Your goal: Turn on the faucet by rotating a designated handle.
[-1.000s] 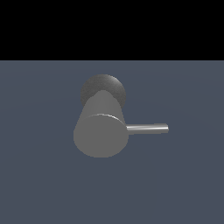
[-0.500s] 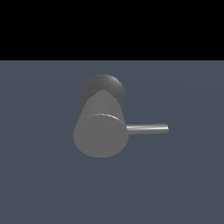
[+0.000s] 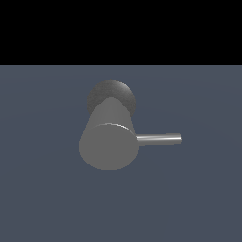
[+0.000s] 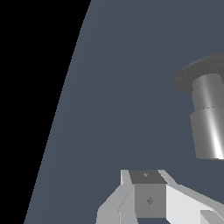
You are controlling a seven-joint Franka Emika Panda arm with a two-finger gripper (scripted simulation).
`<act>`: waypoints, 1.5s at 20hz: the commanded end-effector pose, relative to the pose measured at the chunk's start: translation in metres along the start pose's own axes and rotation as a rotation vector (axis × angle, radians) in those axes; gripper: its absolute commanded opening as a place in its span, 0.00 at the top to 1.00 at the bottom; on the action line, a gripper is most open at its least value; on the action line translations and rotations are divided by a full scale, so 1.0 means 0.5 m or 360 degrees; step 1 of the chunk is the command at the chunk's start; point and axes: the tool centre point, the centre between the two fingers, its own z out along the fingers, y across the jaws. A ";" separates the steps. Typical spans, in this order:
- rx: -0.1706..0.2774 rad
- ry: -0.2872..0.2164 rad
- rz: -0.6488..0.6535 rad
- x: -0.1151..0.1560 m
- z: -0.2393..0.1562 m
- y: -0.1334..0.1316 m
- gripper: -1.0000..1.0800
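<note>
In the exterior view the faucet [image 3: 108, 144] is a thick matte grey cylinder with its flat round end face toward the camera and a darker rounded base [image 3: 112, 92] behind it. The handle [image 3: 159, 139], a thin shiny silver rod, sticks out level toward the exterior view's right. My gripper does not show in that view. In the wrist view the faucet [image 4: 209, 127] stands on its dark base [image 4: 192, 78], apart from my white gripper [image 4: 146, 189], whose fingers are cut off by the frame edge. The handle is hidden in the wrist view.
A flat blue-grey floor [image 3: 47, 189] lies all around the faucet, with black background beyond its far edge. Nothing else shows.
</note>
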 end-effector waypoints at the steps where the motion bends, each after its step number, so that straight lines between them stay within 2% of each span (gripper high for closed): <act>1: 0.0159 0.0073 0.0025 0.015 -0.020 0.002 1.00; 10: 0.0699 0.0331 0.0178 0.072 -0.094 0.042 1.00; 19: 0.1186 0.0586 0.0434 0.126 -0.150 0.141 1.00; 24: 0.1399 0.0707 0.0603 0.149 -0.163 0.210 1.00; 30: 0.1562 0.0804 0.0766 0.164 -0.162 0.276 1.00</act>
